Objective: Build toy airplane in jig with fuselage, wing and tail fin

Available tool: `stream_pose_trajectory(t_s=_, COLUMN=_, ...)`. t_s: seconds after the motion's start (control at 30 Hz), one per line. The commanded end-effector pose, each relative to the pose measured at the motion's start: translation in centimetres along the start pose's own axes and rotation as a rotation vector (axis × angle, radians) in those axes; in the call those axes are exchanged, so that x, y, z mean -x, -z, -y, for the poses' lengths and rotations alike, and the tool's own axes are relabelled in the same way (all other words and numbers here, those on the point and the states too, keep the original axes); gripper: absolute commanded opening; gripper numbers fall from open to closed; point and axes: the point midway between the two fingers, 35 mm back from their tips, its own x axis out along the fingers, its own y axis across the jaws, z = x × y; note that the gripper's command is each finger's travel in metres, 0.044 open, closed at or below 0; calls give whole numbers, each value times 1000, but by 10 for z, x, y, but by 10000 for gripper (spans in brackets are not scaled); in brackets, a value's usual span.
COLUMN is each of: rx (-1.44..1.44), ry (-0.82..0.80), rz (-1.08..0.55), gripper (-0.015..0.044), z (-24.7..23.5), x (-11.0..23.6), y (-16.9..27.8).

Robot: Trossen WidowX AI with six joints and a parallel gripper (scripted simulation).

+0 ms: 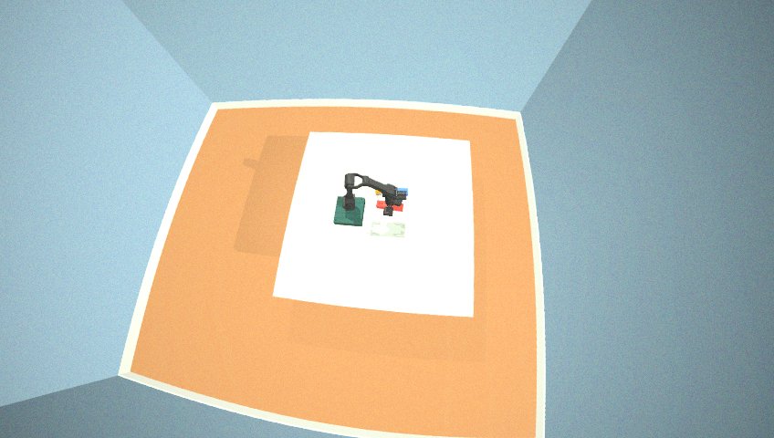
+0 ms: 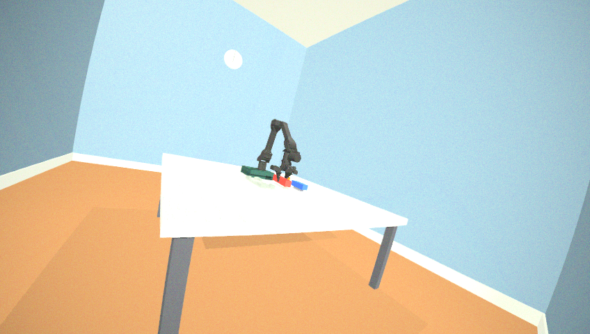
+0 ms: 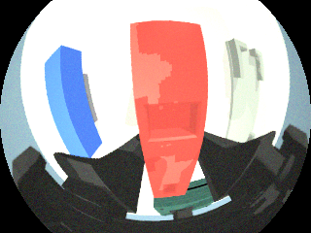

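The red fuselage (image 1: pixel 398 206) (image 2: pixel 284 181) (image 3: pixel 167 84) is held just above the white table (image 1: pixel 380 271) (image 2: pixel 227 207). My gripper (image 1: pixel 387 210) (image 2: pixel 282 177) (image 3: pixel 170 150) is down on it, and the dark fingers are shut on its two long sides near the middle. The blue wing (image 1: pixel 402 190) (image 2: pixel 299 184) (image 3: pixel 68 100) lies flat on one side of the fuselage. The pale, see-through jig (image 1: pixel 387 229) (image 2: pixel 260 181) (image 3: pixel 245 91) lies on the other side, with nothing in its cradle. The tail fin is mostly hidden by the arm.
The arm's green base plate (image 1: pixel 348 211) (image 2: pixel 256 170) (image 3: pixel 185 200) sits close behind the parts. The table's edges are far from the parts on all sides.
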Motion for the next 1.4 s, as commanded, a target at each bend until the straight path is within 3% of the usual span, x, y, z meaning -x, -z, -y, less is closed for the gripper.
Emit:
stream_pose_trajectory(t_s=0.0, rx=-4, ry=2, rz=14, gripper=0, z=0, x=16, y=-5)
stream_pose_trajectory(t_s=1.0, rx=-4, ry=2, rz=13, gripper=0, z=1, x=108, y=2)
stream_pose_trajectory(t_s=1.37, rx=4, ry=4, rz=14, gripper=0, z=14, x=104, y=-4)
